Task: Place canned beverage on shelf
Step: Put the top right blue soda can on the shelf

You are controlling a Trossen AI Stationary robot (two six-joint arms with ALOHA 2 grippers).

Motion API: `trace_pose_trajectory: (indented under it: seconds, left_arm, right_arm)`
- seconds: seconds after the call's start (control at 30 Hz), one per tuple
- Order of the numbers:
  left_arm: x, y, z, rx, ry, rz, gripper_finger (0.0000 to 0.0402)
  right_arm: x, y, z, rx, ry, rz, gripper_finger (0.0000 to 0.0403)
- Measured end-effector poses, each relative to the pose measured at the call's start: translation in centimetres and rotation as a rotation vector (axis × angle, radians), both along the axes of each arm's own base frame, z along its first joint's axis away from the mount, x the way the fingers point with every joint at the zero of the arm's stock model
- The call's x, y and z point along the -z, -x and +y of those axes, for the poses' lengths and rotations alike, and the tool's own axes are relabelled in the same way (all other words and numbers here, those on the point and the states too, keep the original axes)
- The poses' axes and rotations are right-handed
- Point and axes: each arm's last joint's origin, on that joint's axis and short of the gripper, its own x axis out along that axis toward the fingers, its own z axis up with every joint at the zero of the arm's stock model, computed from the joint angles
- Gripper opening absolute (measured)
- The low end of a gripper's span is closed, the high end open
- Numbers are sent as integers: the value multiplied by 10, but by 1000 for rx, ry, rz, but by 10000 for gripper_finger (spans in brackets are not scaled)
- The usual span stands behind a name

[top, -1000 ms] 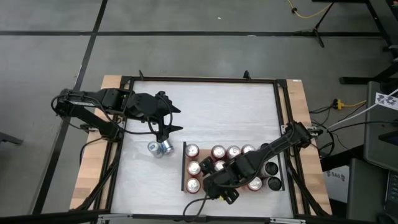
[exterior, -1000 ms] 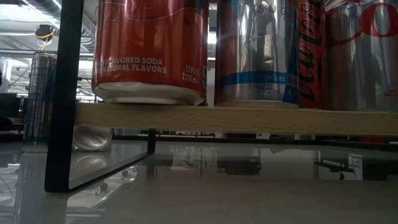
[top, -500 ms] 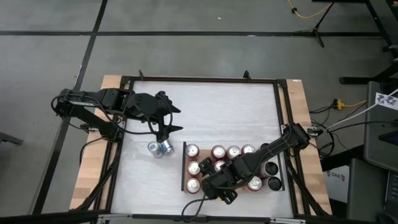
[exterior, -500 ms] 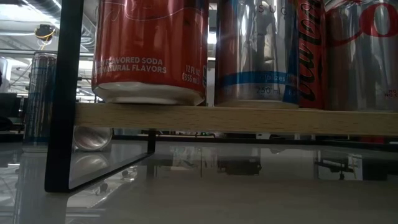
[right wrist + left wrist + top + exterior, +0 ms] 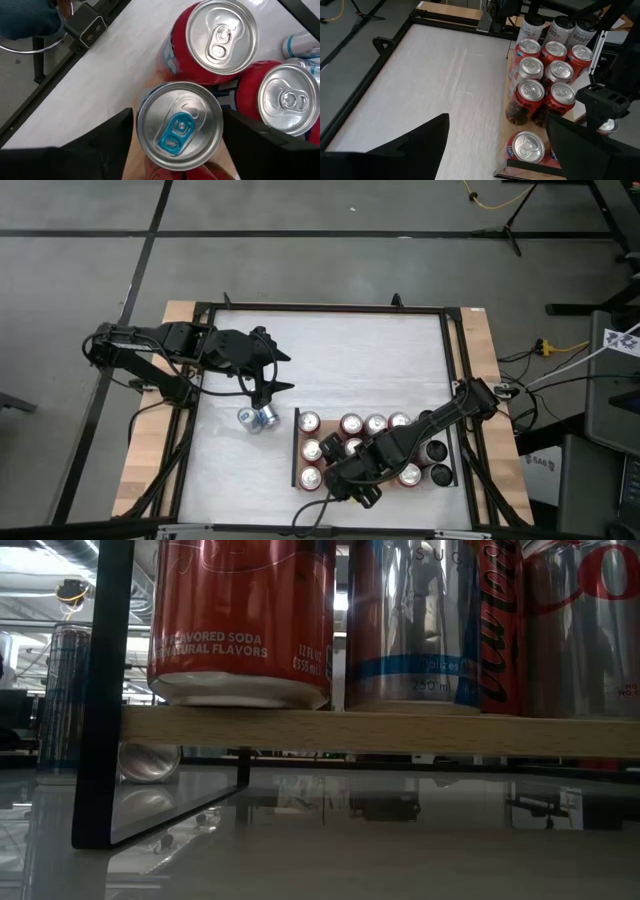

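Note:
The shelf (image 5: pixel 372 480) is a light-brown board with black end rails, standing at the table's near right and carrying several upright cans. My right gripper (image 5: pixel 343 482) hangs over its near left part, closing on a silver can with a blue tab (image 5: pixel 180 125). My left gripper (image 5: pixel 285 373) is open and empty above the table's left middle, and its fingers (image 5: pixel 420 145) stand wide apart. Just on its near side, two loose cans (image 5: pixel 258 418) are on the white tabletop. In the low view one of them stands upright (image 5: pixel 65 700) and one lies on its side (image 5: pixel 150 762). My right gripper is closing on the silver can's two opposite sides just under the top rim (image 5: pixel 142 135), one finger on each side. The fingers (image 5: pixel 112 145) point down from above. The can is upright, tab end up, over the board. Whether its base rests on the board I cannot tell.
Red cans (image 5: pixel 220 40) stand close beside the silver can. Dark cans (image 5: pixel 438 473) fill the shelf's right end. The shelf's left rail (image 5: pixel 100 690) stands on the tabletop. A black frame (image 5: pixel 320 308) runs around the table. Bare tabletop (image 5: pixel 340 360) lies at the far side.

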Motion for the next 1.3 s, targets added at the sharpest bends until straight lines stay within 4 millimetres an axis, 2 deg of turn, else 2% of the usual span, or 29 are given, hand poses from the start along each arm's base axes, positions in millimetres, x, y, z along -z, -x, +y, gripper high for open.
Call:
trace_pose_trajectory:
  seconds: [0.23,0.9,1.3]
  left_arm:
    - [0,0,0,0,0,0,322]
    - [0,0,0,1,-1,0,322]
    - [0,0,0,1,-2,0,322]
  right_arm:
    - [0,0,0,35,-1,-5,249]
    - [0,-1,-2,335,-82,7,246]
    - [0,-1,-1,457,-141,25,246]
